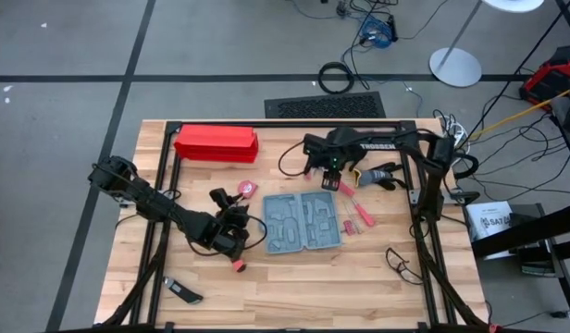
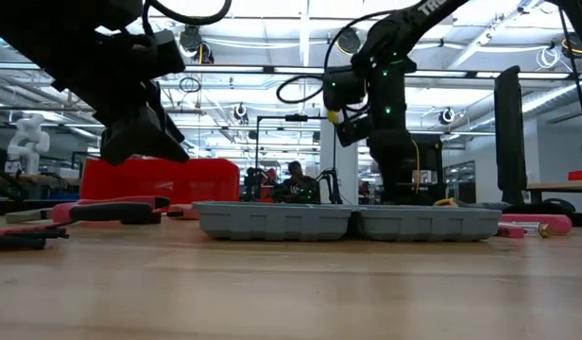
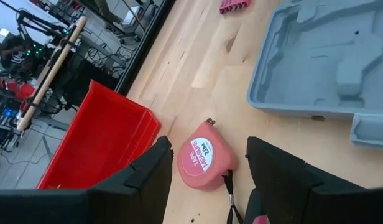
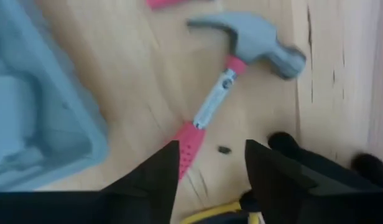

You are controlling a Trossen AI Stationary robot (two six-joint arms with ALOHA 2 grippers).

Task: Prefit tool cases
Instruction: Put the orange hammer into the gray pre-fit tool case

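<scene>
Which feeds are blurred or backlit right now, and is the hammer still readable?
Right wrist view: soft with motion blur, yet the hammer reads clearly, grey head, pink handle. Low view: bright ceiling lights backlight both arms into dark silhouettes; the open tool case stays legible. Left wrist view: sharp on the pink tape measure. High view: evenly lit.

The scene was evenly and brightly lit from overhead. Ceiling strip lights (image 2: 300, 42) were blown out in the low view, leaving the arms as dark silhouettes. Only soft, short shadows were cast on the table (image 1: 294, 287). The hammer (image 4: 241, 59) was motion-blurred in the right wrist view.
</scene>
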